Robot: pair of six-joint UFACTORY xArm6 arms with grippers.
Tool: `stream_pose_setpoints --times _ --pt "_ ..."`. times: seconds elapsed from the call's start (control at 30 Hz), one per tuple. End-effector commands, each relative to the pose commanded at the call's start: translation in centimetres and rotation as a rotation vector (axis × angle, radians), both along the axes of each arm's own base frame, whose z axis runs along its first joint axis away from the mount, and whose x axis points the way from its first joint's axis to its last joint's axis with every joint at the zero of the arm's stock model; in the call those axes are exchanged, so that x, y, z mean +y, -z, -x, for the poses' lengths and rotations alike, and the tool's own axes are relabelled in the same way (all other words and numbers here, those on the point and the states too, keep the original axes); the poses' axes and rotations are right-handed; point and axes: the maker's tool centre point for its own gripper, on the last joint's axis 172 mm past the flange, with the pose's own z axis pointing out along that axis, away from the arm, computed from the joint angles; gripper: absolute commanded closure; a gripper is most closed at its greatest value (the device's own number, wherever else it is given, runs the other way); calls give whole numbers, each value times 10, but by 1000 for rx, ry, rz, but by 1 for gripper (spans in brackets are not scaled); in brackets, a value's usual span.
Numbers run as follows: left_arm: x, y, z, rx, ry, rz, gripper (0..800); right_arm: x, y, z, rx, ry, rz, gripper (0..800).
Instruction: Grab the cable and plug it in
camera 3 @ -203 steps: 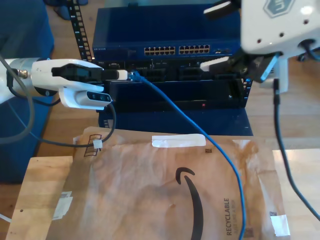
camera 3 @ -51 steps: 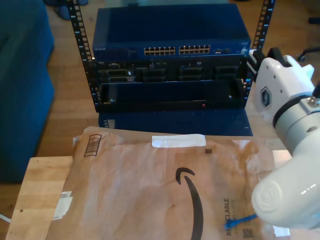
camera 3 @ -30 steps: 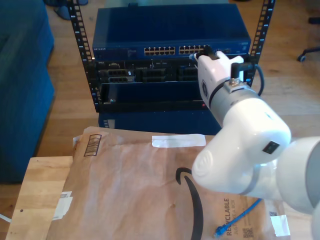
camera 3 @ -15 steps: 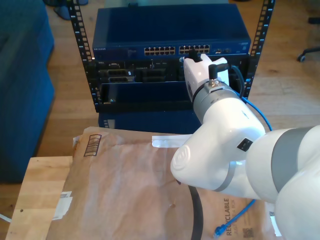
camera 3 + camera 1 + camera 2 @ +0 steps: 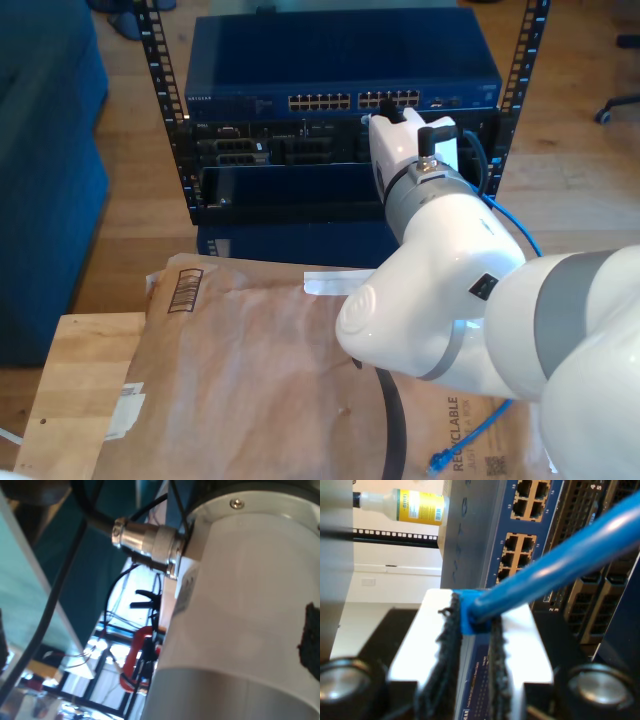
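My second gripper (image 5: 472, 615) is shut on the blue cable (image 5: 555, 565), with the plug end pinched between its black pads (image 5: 449, 645). It faces the rows of ports on the blue network switch (image 5: 530, 540) from close by. In the exterior view this white second arm reaches over the table, and my second gripper (image 5: 392, 108) is at the switch's (image 5: 340, 60) port row. The cable (image 5: 510, 225) loops down the exterior view's right side. Its other plug (image 5: 437, 463) lies on the brown mailer.
A brown paper mailer (image 5: 260, 380) covers the wooden table (image 5: 70, 380). Black rack rails (image 5: 160, 70) flank the switch. A bottle with a yellow label (image 5: 405, 506) lies beyond the rack. The first wrist view faces a white arm casing (image 5: 240, 605) with a metal connector (image 5: 145, 540).
The second arm swung in from the exterior view's right to the switch's port row and has barely moved in the last half second. The arm seen earlier at the exterior view's left is gone.
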Motion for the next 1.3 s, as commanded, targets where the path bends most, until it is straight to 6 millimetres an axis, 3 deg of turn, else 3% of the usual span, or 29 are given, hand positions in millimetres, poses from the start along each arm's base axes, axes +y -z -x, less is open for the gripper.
stream_pose_setpoints --times 0.07,0.3,0.5,0.73,0.83,0.97,1.07,1.17,1.3 --pt "0 0 0 -15 10 -4 2 9 4 -1 5 -8 1 800" --pt "9 7 -3 -40 23 -71 2 6 4 -3 10 12 -17 800" --pt "13 15 11 -50 -57 -117 2 10 8 1 17 5 -18 800" --pt "9 21 12 -77 -89 -122 1 18 13 7 29 -4 -20 800" --pt "-7 30 9 -97 -69 -77 0 18 12 7 28 -4 -21 800" --pt "-7 33 8 -142 -17 -71 0 17 16 9 34 -4 -17 800" --pt "3 45 -6 -239 23 -108 0 13 15 9 42 16 -38 800" --pt "-9 62 -27 -356 34 -75 0 10 17 10 50 29 -47 800" --pt "-11 64 -33 -393 32 -63 0 9 22 10 58 29 -42 800"
